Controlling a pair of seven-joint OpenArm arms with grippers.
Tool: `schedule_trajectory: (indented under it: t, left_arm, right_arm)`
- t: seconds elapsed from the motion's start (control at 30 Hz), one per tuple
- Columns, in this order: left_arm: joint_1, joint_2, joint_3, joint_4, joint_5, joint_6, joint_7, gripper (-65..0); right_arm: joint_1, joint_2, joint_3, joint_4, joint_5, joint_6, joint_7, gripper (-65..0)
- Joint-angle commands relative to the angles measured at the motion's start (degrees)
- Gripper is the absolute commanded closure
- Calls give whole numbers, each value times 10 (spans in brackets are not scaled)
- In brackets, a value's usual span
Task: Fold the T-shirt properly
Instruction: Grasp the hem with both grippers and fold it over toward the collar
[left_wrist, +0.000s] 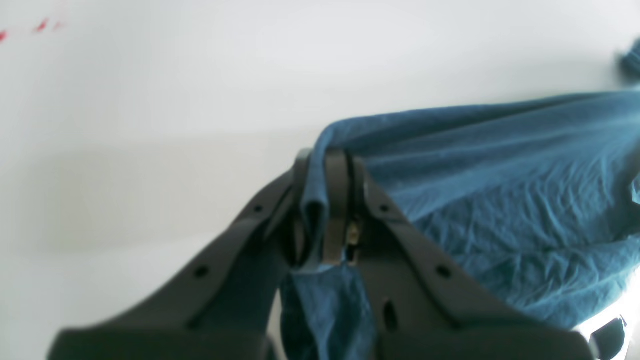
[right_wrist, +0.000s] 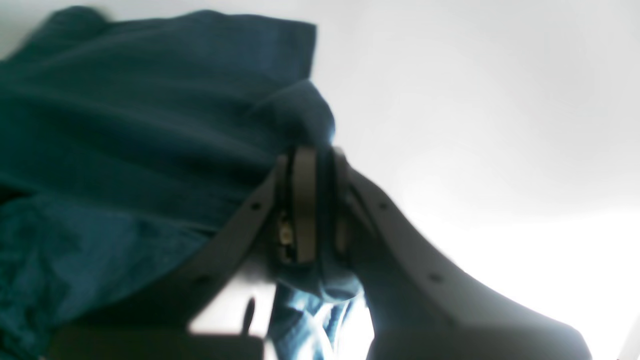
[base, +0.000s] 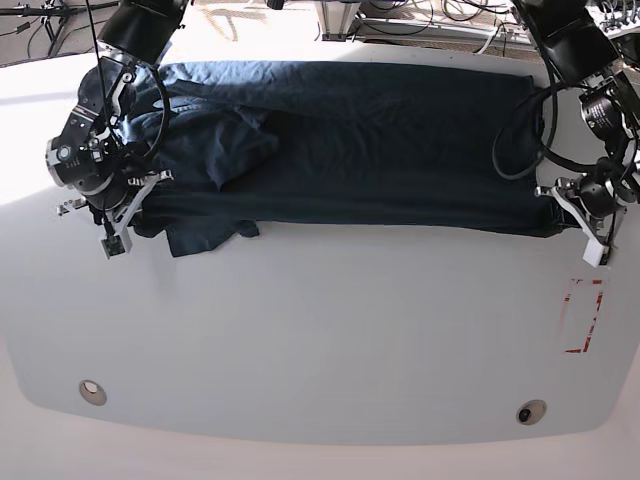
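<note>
The dark blue T-shirt (base: 360, 150) lies stretched across the far half of the white table, its near edge pulled into a straight line between both arms. At that line's right end in the base view, my left gripper (base: 568, 212) is shut on the T-shirt's edge. In the left wrist view a fold of the T-shirt (left_wrist: 500, 190) is pinched in the left gripper (left_wrist: 327, 160) and hangs down behind the jaws. My right gripper (base: 140, 205) is shut on the T-shirt's other end, near a bunched sleeve (base: 205, 235). The right gripper (right_wrist: 312, 155) clamps the T-shirt (right_wrist: 125, 125).
A red rectangular outline (base: 583, 315) is marked on the table near the right edge. Two round metal fittings (base: 92, 390) (base: 525, 412) sit in the tabletop near the front corners. Cables (base: 520, 140) loop beside the left arm.
</note>
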Motion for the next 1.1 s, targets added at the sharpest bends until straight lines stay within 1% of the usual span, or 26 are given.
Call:
schedule_trajectory:
  t: [0.0,0.07,0.33,0.4,0.57,0.73,0.83,0.97,1.07]
  left_arm:
    - [0,-16,-14,21,-23,1,3,-11]
    - [9,-28,-22,28,-33,1,9,-11]
    - [49,-35,-29,45,-75,1,10,-13]
    - [61,-44,-29,51,-80,1,10,-14]
    - [88,-52,-29,63,-81,1,10,-15]
    - [117,-54,-29,63,-80,1,10,-15]
    - [129,-56,-29,61,-75,1,10,-17]
    - [144,-71,-26,63,-78,1,10,-17]
    - [157,-73,-26,63,-79,1,10,-18]
  right_arm:
    - [-11,9,3,38,1,-1,-5,0]
    - [-22,9,3,49,1,-1,-11,0]
    - [-67,8,3,82,1,-1,-24,-2]
    - [-79,4,3,87,2,-1,-27,-2]
    - [-108,-14,19,98,21,-1,-28,-5]
    - [-138,-15,39,97,55,-1,-28,-6]
    - [-153,-15,39,99,68,-1,-28,-6]
    - [-164,-15,39,100,72,-1,-28,-6]
    - [-175,-15,39,99,74,-1,-28,-6]
